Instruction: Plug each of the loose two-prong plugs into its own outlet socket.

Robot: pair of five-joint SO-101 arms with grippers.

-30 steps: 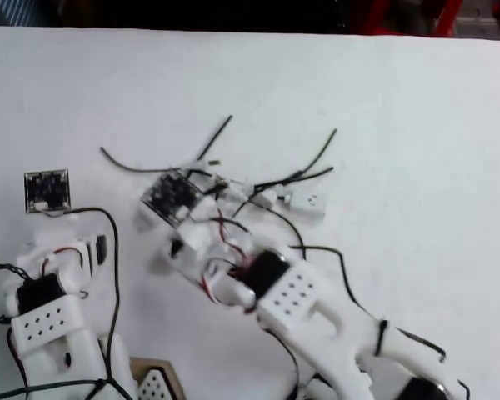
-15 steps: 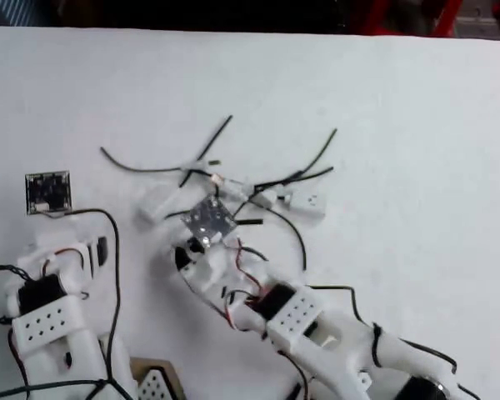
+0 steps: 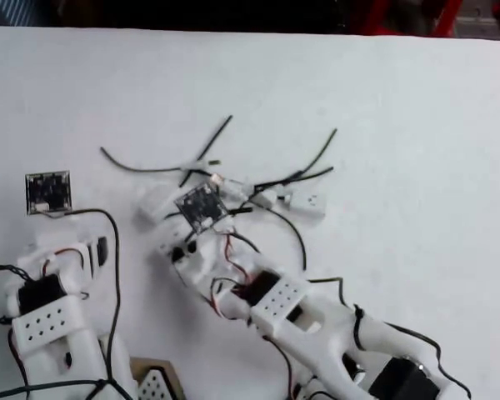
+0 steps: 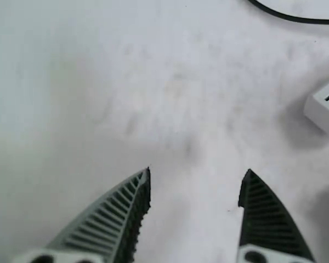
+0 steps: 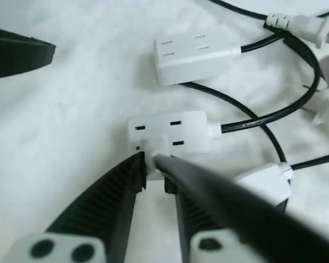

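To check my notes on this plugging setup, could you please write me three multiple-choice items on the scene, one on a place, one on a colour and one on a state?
1. Where is the white plug that the right gripper holds?
A) against the face of an outlet block
B) in a bowl
C) on a shelf

2. What colour are the cords on the outlet blocks?
A) red
B) black
C) yellow

3. How does the left gripper stand?
A) shut on a plug
B) shut on a cord
C) open over bare table

Answers:
1 A, the plug's end meets the block's slotted face.
2 B, a black cord leaves each white block.
3 C, bare table shows between its fingers.
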